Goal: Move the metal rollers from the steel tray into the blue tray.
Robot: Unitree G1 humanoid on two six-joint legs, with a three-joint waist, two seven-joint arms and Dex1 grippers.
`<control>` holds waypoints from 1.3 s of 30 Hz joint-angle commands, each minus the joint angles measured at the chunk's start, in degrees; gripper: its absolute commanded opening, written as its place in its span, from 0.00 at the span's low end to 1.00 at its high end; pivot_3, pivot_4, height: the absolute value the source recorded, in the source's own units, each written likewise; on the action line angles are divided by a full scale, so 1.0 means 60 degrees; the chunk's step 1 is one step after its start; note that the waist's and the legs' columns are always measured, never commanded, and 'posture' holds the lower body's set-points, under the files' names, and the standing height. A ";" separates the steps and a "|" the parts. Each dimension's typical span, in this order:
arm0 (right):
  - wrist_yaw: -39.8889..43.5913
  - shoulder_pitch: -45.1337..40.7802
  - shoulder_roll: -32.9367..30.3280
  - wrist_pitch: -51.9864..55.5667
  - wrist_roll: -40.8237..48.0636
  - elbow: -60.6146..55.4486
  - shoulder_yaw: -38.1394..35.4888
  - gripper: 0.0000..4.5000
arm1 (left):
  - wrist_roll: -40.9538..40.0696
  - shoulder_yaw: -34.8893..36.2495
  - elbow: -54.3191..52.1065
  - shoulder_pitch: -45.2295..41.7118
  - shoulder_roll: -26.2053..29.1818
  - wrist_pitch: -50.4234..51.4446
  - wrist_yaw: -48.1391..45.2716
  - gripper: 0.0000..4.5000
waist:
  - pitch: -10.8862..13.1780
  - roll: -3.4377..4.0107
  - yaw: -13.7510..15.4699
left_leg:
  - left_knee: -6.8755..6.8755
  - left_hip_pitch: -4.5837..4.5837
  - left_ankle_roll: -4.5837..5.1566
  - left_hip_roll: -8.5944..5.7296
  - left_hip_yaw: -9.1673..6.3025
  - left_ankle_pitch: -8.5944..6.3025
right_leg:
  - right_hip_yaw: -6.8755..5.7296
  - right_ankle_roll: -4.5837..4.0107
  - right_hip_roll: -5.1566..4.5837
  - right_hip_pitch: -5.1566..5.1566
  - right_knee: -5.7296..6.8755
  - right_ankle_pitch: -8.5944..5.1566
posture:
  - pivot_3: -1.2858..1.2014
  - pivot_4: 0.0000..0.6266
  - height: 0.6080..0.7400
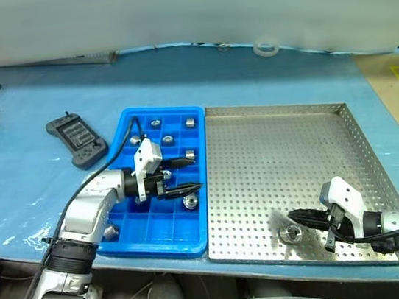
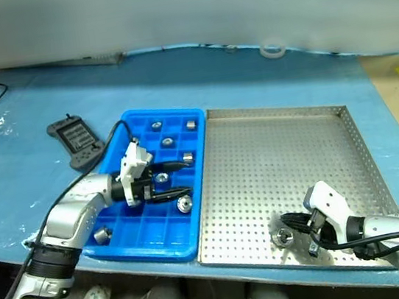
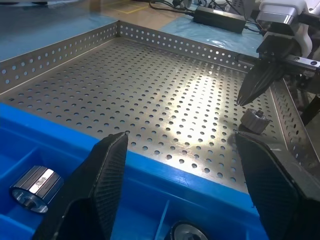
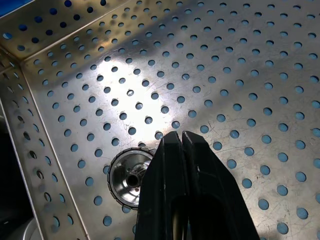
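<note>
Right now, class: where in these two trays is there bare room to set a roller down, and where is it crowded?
Nearly all the steel tray is bare; only its near rim is busy, with one roller beside the shut right gripper. The blue tray has free near-edge compartments; its middle is crowded by rollers and the open left gripper.

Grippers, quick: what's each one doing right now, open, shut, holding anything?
Left gripper: open, empty, over the blue tray.
Right gripper: shut, holding nothing; its tips sit beside the metal roller in the steel tray.

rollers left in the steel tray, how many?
1. One metal roller lies near the steel tray's front rim, by the right gripper's shut tips. Its arm covers that corner, so another may be hidden.
</note>
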 commanded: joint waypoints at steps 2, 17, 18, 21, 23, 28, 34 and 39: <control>0.0397 -0.0144 0.0010 0.0778 0.1766 -0.0397 -0.1335 0.01 | 0.0011 0.0048 -0.0265 0.0205 0.0024 -0.0221 -0.0006 0.80 | 0.0003 0.0008 -0.0006 | 0.0000 0.0004 0.0001 -0.0001 0.0002 -0.0001 | 0.0002 0.0000 -0.0001 0.0002 0.0000 0.0000 | 0.49 0.24 1.00; 0.0880 0.0335 -0.0293 0.0477 0.1675 -0.0327 -0.2013 0.81 | 0.0026 0.0083 -0.0266 0.0117 0.0029 -0.0147 0.0027 0.80 | 0.0001 0.0008 0.0000 | 0.0000 -0.0008 0.0010 0.0001 0.0006 -0.0005 | -0.0004 -0.0001 -0.0001 -0.0004 -0.0007 -0.0001 | 0.49 0.24 1.00; 0.0821 0.0318 -0.0269 0.0289 0.1470 -0.0160 -0.1994 0.81 | 0.0010 0.0097 -0.0307 0.0100 0.0048 -0.0087 0.0040 0.80 | 0.0001 0.0008 -0.0002 | 0.0001 -0.0008 0.0010 0.0001 0.0006 -0.0005 | -0.0002 -0.0001 -0.0001 -0.0004 -0.0007 -0.0001 | 0.49 0.24 1.00; 0.1172 0.0302 -0.0314 0.0054 0.1455 -0.0131 -0.1773 0.93 | -0.0005 0.0138 -0.0310 0.0065 0.0083 -0.0005 0.0041 0.80 | 0.0001 0.0009 -0.0003 | 0.0002 0.0005 0.0007 -0.0001 0.0011 -0.0005 | 0.0005 0.0001 -0.0004 -0.0001 -0.0006 -0.0002 | 0.49 0.24 1.00; 0.1054 0.0471 -0.0382 -0.0059 0.1124 -0.0226 -0.1758 1.00 | 0.0012 0.0156 -0.0202 0.0020 0.0081 -0.0025 0.0014 0.80 | 0.0001 0.0010 -0.0003 | 0.0000 0.0009 0.0004 0.0001 0.0011 -0.0003 | 0.0005 0.0004 -0.0003 -0.0001 -0.0006 -0.0003 | 0.49 0.24 1.00; 0.1405 0.0748 -0.0513 -0.0537 0.0601 0.0184 -0.1390 1.00 | 0.0078 0.0140 -0.0016 -0.0044 0.0021 -0.0111 0.0007 0.80 | 0.0000 0.0007 0.0012 | 0.0001 -0.0002 0.0007 -0.0002 0.0010 -0.0005 | 0.0003 0.0001 -0.0004 -0.0003 -0.0007 -0.0002 | 0.49 0.24 1.00; 0.1457 0.1211 -0.0319 -0.1019 0.0407 -0.0017 -0.1323 1.00 | 0.0162 0.0096 0.0155 -0.0064 -0.0017 -0.0228 -0.0004 0.80 | -0.0001 0.0007 -0.0003 | -0.0001 -0.0008 0.0015 0.0001 0.0011 -0.0009 | -0.0001 0.0001 -0.0003 -0.0007 -0.0011 -0.0002 | 0.49 0.24 1.00; 0.1424 0.1142 -0.0349 -0.0907 0.0429 0.0122 -0.1383 1.00 | 0.0204 0.0051 0.0168 0.0016 -0.0055 -0.0299 0.0024 0.80 | 0.0000 0.0007 0.0004 | 0.0001 0.0002 0.0013 -0.0001 0.0009 -0.0008 | 0.0004 0.0003 -0.0005 -0.0001 -0.0011 -0.0003 | 0.49 0.24 1.00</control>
